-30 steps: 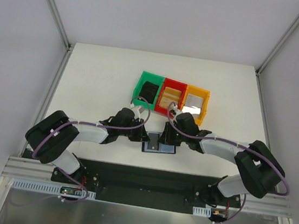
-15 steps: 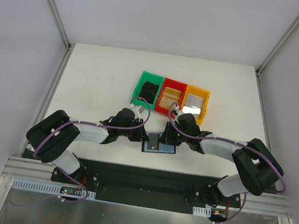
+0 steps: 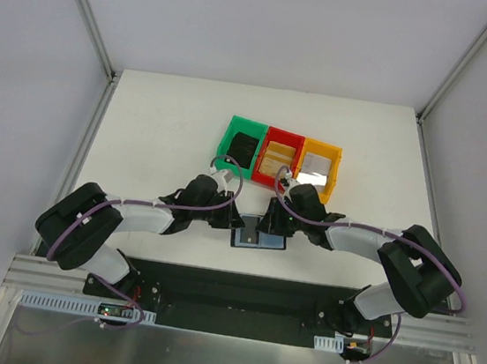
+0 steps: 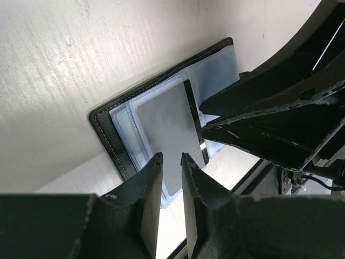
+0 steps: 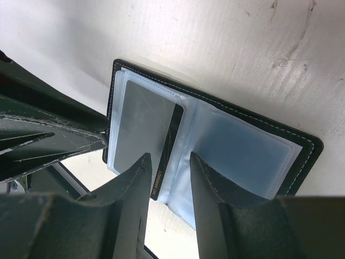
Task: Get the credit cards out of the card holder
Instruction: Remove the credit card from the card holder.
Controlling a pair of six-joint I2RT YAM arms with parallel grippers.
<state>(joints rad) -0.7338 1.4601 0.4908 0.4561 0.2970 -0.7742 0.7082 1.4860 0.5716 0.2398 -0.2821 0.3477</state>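
Note:
The card holder lies open near the table's front edge, black with grey-blue plastic sleeves. A grey card with a black stripe sits in its sleeve, also seen in the right wrist view. My left gripper hovers at the holder's left side. Its jaws are a narrow gap apart, just above the card's edge and holding nothing. My right gripper is open over the holder's fold, one finger over the card and one over the empty sleeve. It holds nothing.
Three bins stand in a row behind the grippers. The green bin holds a black item, the red bin holds gold cards and the yellow bin holds a silver card. The table's front edge and a black base rail lie just below the holder.
Both grippers stay at the open holder. The right gripper has not moved, and the left arm's elbow has shifted a little. The card is still in its sleeve.

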